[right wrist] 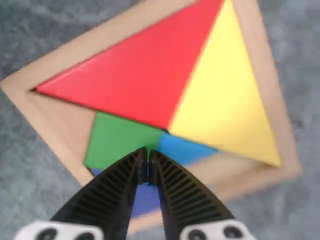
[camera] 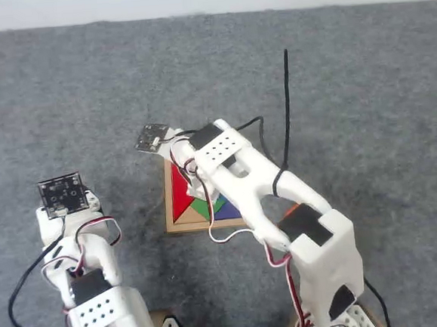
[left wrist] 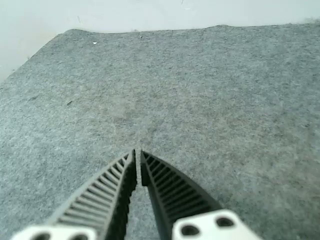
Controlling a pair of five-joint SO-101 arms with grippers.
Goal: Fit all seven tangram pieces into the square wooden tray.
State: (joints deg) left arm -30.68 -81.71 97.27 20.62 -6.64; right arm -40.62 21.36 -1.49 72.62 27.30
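Inside the wooden tray [right wrist: 100, 37] lie red [right wrist: 140, 75], yellow [right wrist: 225, 105], green [right wrist: 115, 140], blue pieces [right wrist: 185, 147]; left fingers [left wrist: 170, 190], right fingers [right wrist: 180, 195] closed, empty.

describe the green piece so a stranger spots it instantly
On the grey mat, a square wooden tray lies under the right arm. Inside it, the green piece sits by the right tool's closed tips, bordering the red triangle. It's the only green piece.

The right arm [camera: 242, 178] covers most of the tray [camera: 169, 213]. The right gripper [right wrist: 148, 151] hides part of the blue piece [right wrist: 185, 149] beneath it.
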